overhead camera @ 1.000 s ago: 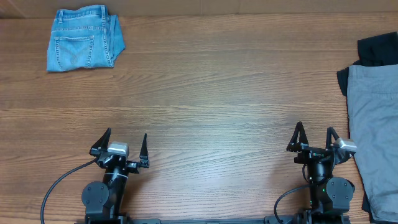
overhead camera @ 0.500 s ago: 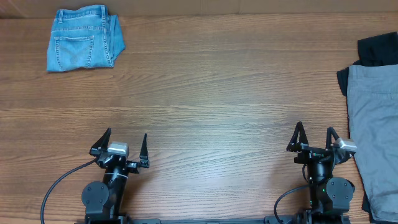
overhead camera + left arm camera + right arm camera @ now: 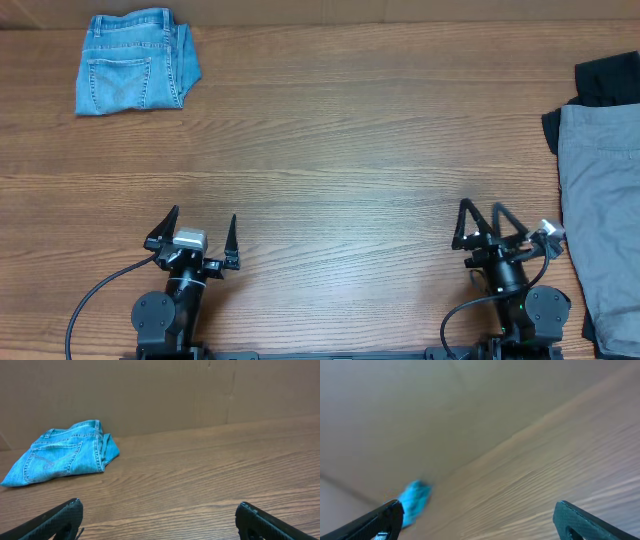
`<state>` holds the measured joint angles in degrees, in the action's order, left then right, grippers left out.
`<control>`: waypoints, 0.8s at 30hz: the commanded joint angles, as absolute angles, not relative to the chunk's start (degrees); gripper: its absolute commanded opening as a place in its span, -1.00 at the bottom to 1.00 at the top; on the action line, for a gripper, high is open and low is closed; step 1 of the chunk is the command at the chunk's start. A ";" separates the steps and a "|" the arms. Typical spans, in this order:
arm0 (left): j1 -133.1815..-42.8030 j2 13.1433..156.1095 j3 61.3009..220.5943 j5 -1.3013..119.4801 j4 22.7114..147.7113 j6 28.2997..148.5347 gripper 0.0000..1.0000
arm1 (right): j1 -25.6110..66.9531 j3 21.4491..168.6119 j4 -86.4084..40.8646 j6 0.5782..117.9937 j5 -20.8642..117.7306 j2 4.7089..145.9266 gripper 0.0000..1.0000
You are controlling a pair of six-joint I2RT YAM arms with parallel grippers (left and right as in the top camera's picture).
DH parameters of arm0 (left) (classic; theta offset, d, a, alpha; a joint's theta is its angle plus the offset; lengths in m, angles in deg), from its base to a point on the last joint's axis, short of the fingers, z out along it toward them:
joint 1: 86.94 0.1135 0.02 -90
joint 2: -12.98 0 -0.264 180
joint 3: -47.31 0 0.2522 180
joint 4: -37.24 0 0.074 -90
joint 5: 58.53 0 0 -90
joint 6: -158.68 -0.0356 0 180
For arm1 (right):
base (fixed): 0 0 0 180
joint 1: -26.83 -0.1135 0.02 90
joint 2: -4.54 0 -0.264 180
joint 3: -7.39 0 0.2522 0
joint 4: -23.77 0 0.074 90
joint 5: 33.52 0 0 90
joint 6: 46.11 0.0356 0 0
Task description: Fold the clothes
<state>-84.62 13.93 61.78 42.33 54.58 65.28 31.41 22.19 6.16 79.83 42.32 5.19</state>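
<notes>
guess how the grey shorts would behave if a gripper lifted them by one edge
The grey shorts lie flat with soft creases, so they would probably droop and trail, not hold shape. A black garment shows at their top and left edges, seemingly beneath, so a push may drag it along. Thin cloth: likely light.

Wooden table (image 3: 350, 150) bears denim shorts (image 3: 135, 62), grey shorts (image 3: 600, 220), black garment (image 3: 605, 80).

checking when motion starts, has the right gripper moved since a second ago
Yes. The right gripper has swung to its left, away from the grey shorts beside it in the overhead view, jaws open.
</notes>
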 commanded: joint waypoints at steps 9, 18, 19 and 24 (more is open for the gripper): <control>-84.94 13.23 61.34 41.78 54.34 64.36 1.00 | 31.68 21.65 9.48 87.55 26.61 4.71 1.00; -84.94 13.23 61.34 41.78 54.36 64.36 1.00 | 31.70 22.96 12.56 85.19 26.83 4.71 1.00; -84.94 13.23 61.34 41.78 54.36 64.36 1.00 | 31.70 22.98 12.54 84.68 26.83 4.71 1.00; -84.94 13.23 61.34 41.78 54.36 64.36 0.99 | 31.74 23.11 12.38 82.41 27.33 4.75 1.00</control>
